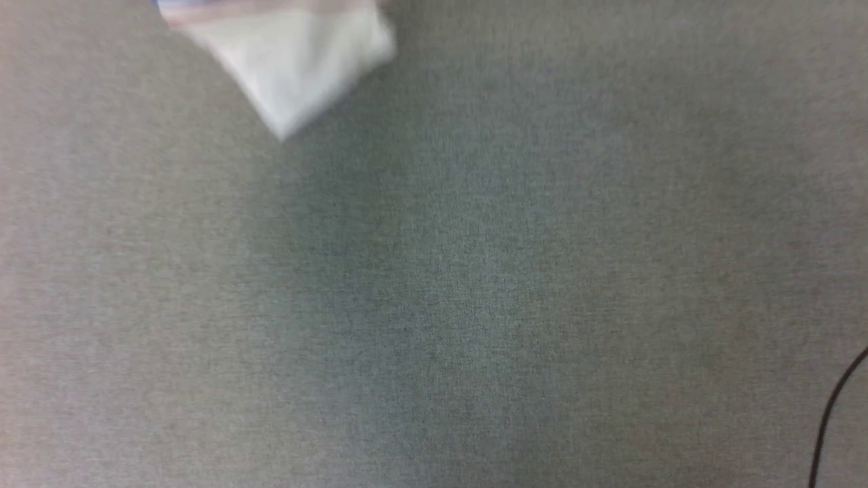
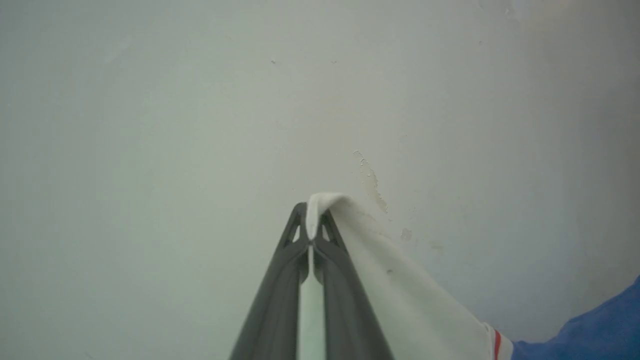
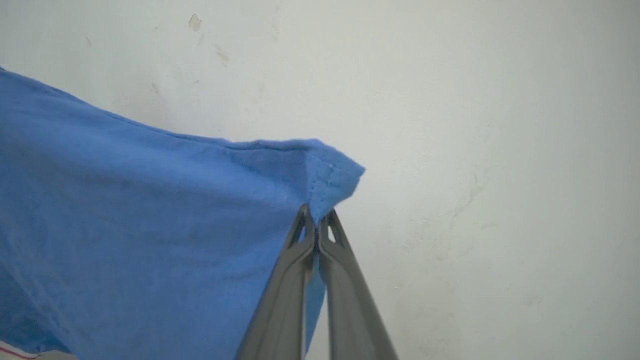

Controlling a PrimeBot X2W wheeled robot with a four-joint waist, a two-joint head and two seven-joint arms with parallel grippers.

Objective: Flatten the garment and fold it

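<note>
The left tool (image 2: 312, 226) is pictured in the left wrist view clenched on a fold of white cloth belonging to the garment (image 2: 400, 285). Its two dark fingers (image 2: 272, 305) are pressed together at the tips, with the cloth pinched between them. From the pinch the white cloth is draped down to the lower right, where a red stripe (image 2: 496, 344) is met and the blue body begins at the corner of the frame. The fingers are pointed at a pale wall (image 2: 150, 125), on which a patch of flaked paint (image 2: 372, 185) is seen just past the cloth.

In the right wrist view the right tool (image 3: 316, 224) is shown shut tight on the stitched hem corner of the garment's blue body (image 3: 150, 225). The blue cloth is spread away to the left of the view, its upper edge sloped upward toward that side. A sliver of white with a thin red line is glimpsed at the bottom left corner. The same kind of pale, marked wall is faced by these fingers.

In the blurred head view a white corner of the garment (image 1: 291, 61) is caught at the top left, point downward, with faint red and blue bands along the frame's top edge. Below it a grey woven surface (image 1: 434, 305) is spread; whether the cloth touches it cannot be told. A dark cable (image 1: 831, 420) is curved across the lower right edge.
</note>
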